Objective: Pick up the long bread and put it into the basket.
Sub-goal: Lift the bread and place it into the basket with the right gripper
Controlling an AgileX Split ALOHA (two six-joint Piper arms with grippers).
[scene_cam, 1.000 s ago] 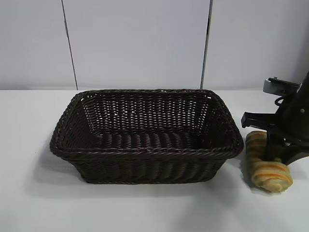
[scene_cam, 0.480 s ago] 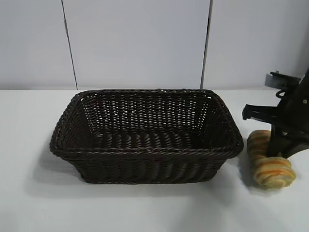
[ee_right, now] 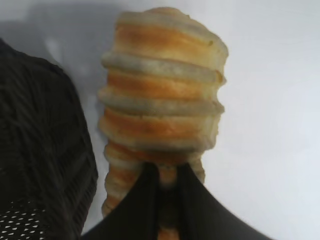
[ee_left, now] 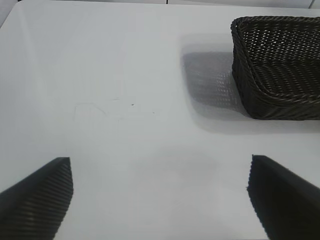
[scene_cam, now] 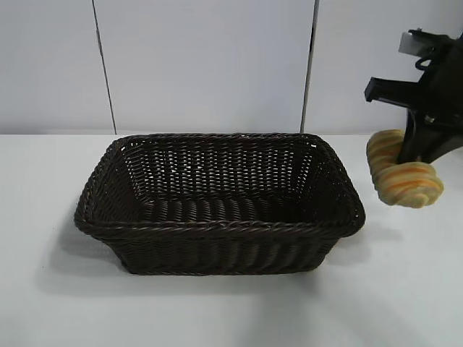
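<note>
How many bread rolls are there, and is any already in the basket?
1. The long bread hangs in the air, pinched by the right hand, just right of the basket. None shows inside the basket, though its near wall hides a bit of the floor.

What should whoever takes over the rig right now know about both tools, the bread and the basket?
Right tool: shut on the long bread, held in the air beside the basket's right end.
Left tool: open, idle over bare table, the basket off to one side.
Done: bread gripped and off the table.
Left: carry it over the basket's rim and release it inside.
</note>
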